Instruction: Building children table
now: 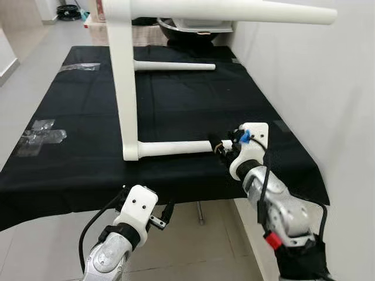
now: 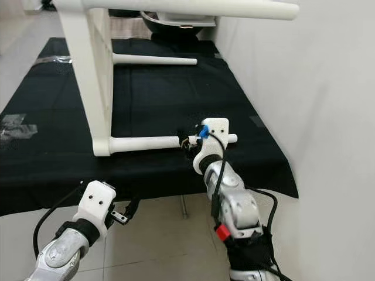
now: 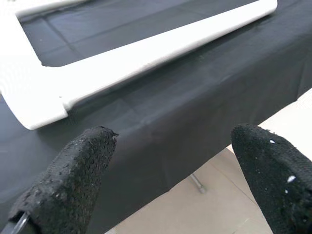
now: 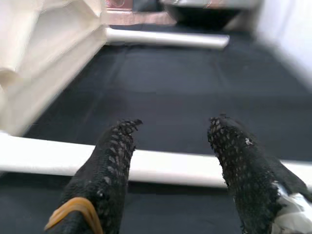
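The children's table [image 1: 126,82] is lying on its side on the black-covered surface [image 1: 70,164], and assembly is looking largely advanced. Its flat white top is standing on edge, and the legs are projecting toward the wall [image 1: 328,88]: a near lower leg [image 1: 173,148] and a far lower leg [image 1: 173,66] are resting along the cloth, and at least one upper leg [image 1: 234,10] is running overhead. All visible legs are appearing seated in the top. What remains is, by judgement, tightening or checking the near lower leg and then standing the table upright; whether the joints are fully tight cannot be told.

The right tool [image 1: 221,147] is hovering at the free end of the near lower leg, with its fingers [image 4: 114,161] spread apart along the leg and not yet clamping it. The left tool [image 1: 158,218] is hanging at the front edge of the surface, released and holding nothing; its fingers [image 3: 73,175] are pointing toward the corner where leg meets top.

The table is plain white, smooth and round-legged. Strips of clear tape are stuck on the cloth to the left.
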Tool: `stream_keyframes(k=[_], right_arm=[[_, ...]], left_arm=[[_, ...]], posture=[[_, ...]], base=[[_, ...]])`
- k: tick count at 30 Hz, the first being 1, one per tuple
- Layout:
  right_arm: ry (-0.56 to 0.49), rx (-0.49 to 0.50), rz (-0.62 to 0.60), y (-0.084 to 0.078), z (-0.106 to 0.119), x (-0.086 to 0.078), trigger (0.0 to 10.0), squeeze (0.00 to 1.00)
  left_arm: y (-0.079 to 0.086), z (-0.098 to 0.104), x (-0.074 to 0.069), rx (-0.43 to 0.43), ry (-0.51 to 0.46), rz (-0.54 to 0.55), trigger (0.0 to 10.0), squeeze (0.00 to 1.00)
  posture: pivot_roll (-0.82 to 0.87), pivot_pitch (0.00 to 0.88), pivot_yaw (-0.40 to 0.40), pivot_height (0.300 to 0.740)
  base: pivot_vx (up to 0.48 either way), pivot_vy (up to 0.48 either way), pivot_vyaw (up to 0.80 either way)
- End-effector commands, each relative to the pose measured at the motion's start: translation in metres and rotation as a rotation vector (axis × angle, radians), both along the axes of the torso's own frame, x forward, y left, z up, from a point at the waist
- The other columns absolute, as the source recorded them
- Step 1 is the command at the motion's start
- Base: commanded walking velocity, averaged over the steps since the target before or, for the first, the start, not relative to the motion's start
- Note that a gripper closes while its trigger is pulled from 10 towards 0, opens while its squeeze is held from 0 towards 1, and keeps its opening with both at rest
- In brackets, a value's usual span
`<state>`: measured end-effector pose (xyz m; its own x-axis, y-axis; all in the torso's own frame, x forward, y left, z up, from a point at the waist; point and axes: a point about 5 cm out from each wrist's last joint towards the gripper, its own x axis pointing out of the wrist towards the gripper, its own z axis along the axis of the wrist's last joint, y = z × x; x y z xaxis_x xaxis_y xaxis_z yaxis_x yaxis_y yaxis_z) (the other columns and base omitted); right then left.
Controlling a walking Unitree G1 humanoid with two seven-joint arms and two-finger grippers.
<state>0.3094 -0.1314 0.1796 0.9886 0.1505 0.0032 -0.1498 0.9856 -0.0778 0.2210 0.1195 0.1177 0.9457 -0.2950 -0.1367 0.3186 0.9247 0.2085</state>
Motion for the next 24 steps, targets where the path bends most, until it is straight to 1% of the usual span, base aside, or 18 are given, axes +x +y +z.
stream_keyframes(k=[1,2,4,5,6,7,8,10,12,14,16,17,21,24], right_arm=[[-0.167,-0.173,-0.077,-0.006,0.01,-0.002,10.0,0.0],[-0.199,-0.21,-0.079,-0.005,0.009,-0.002,10.0,0.0],[-0.157,-0.179,-0.048,-0.003,-0.003,-0.004,10.0,0.0],[-0.157,-0.179,-0.048,-0.003,-0.003,-0.004,10.0,0.0],[-0.116,-0.132,-0.032,-0.001,-0.01,-0.006,10.0,0.0],[-0.094,-0.118,-0.041,-0.001,-0.016,-0.008,10.0,0.0],[-0.094,-0.118,-0.041,-0.001,-0.016,-0.008,10.0,0.0],[-0.054,-0.1,-0.033,0.002,-0.03,-0.015,10.0,0.0],[-0.054,-0.1,-0.033,0.002,-0.03,-0.015,10.0,0.0],[-0.034,-0.11,-0.009,0.006,-0.04,-0.023,10.0,0.0],[-0.034,-0.11,-0.009,0.006,-0.04,-0.023,10.0,0.0],[-0.027,-0.118,0.005,0.009,-0.046,-0.026,10.0,0.0],[-0.03,-0.125,0.017,0.012,-0.053,-0.029,10.0,0.0],[-0.033,-0.127,0.013,0.011,-0.054,-0.028,10.0,0.0]], left_arm=[[0.0,0.004,0.008,0.007,-0.044,0.011,10.0,0.0],[0.0,0.007,0.01,0.002,-0.065,0.019,10.0,0.0],[-0.001,0.009,0.011,0.003,-0.074,0.01,10.0,0.0],[-0.001,0.009,0.011,0.003,-0.074,0.01,10.0,0.0],[-0.002,0.009,0.01,0.005,-0.073,0.005,10.0,0.0],[-0.003,0.008,0.009,0.009,-0.074,-0.002,10.0,0.0],[-0.003,0.008,0.009,0.009,-0.074,-0.002,10.0,0.0],[-0.004,0.005,0.005,0.014,-0.073,-0.011,10.0,0.0],[-0.004,0.005,0.005,0.014,-0.073,-0.011,10.0,0.0],[-0.004,0.003,0.004,0.018,-0.071,-0.012,10.0,0.0],[-0.004,0.003,0.004,0.018,-0.071,-0.012,10.0,0.0],[-0.003,0.002,0.004,0.018,-0.068,-0.011,10.0,0.0],[-0.002,-0.002,0.004,0.024,-0.064,-0.021,10.0,0.0],[-0.003,-0.004,0.003,0.02,-0.056,-0.03,10.0,0.0]], posture=[[0.11,0.001,-0.109,0.74],[0.11,0.0,-0.109,0.74],[0.11,0.0,-0.111,0.74],[0.11,0.0,-0.111,0.74],[0.12,0.0,-0.113,0.74],[0.12,0.0,-0.113,0.74],[0.12,0.0,-0.113,0.74],[0.11,0.0,-0.115,0.74],[0.11,0.0,-0.115,0.74],[0.11,0.0,-0.117,0.74],[0.11,0.0,-0.117,0.74],[0.11,0.0,-0.117,0.74],[0.11,0.0,-0.113,0.74],[0.11,0.0,-0.114,0.74]], base=[[0.0,0.0,0.0],[0.0,0.0,0.0],[0.0,0.0,0.0],[0.0,0.0,0.0],[0.0,0.0,0.0],[0.0,0.0,0.0],[0.0,0.0,0.0],[0.122,0.0,0.0],[0.244,0.0,0.0],[0.356,0.0,0.0],[0.382,0.0,0.0],[0.446,0.0,0.0],[0.46,0.0,0.0],[0.47,0.0,0.0]])
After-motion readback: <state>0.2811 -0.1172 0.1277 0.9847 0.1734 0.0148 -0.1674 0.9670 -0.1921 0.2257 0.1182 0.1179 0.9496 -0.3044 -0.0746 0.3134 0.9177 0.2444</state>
